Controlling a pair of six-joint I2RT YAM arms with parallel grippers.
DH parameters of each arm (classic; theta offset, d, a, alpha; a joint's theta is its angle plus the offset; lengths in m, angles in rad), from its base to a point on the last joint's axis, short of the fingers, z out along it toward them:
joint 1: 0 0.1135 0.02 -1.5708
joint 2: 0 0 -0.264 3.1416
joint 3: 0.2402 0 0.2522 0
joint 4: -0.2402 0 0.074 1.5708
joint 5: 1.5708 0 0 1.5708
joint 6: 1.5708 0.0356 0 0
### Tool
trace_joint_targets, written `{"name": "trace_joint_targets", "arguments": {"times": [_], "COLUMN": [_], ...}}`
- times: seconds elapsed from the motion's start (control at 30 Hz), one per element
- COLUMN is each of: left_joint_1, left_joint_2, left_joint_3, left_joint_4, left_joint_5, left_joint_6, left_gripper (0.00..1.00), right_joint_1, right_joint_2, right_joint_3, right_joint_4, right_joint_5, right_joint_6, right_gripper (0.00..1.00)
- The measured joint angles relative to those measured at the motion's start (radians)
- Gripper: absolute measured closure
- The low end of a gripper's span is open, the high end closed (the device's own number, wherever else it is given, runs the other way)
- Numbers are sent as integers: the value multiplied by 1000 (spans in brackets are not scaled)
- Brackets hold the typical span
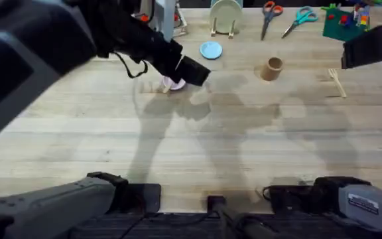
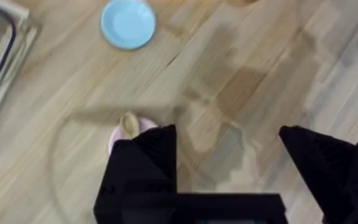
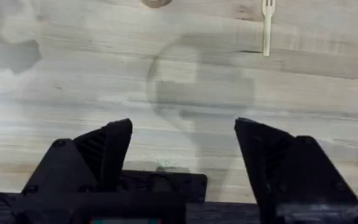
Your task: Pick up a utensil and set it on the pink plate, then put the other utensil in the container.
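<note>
Partly hidden pink plate (under left tool)

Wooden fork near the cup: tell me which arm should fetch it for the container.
Probably the right arm. The fork lies on the right side of the table, just past the container, and the right gripper is open, empty, with the fork ahead. The left gripper is across the table over the pink plate.

Light fell bright and even from above; the wooden table carried several soft overlapping grey shadows of the arms, without glare. The left arm, close under the overhead camera, showed large, dark and blurred. The left wrist view was smeared throughout; the right wrist view was sharper
</note>
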Motion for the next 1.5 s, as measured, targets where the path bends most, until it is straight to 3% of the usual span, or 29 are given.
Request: {"name": "trace_joint_targets", "arguments": {"times": [0.2,0.43,0.6,0.93,1.1,1.5], "left_joint_1": [0,0,0,0,0,0], "left_joint_2": [-90,-161,-161,-161,-161,-161], "left_joint_3": [-124,-255,-290,-291,-291,-291], "left_joint_4": [205,352,369,373,371,372], "left_joint_5": [108,222,312,317,317,256], "left_joint_6": [14,22,54,73,73,76], "left_gripper": [4,4,5,5,5,5], "right_joint_1": [0,0,0,-9,-90,-426], "right_joint_2": [0,0,0,0,0,22], "right_joint_3": [0,0,0,0,0,-119], "right_joint_4": [0,0,-1,0,34,108], "right_joint_5": [0,0,0,33,52,-77], "right_joint_6": [0,0,0,-2,-37,-280], "right_gripper": [7,8,6,7,7,7]}}
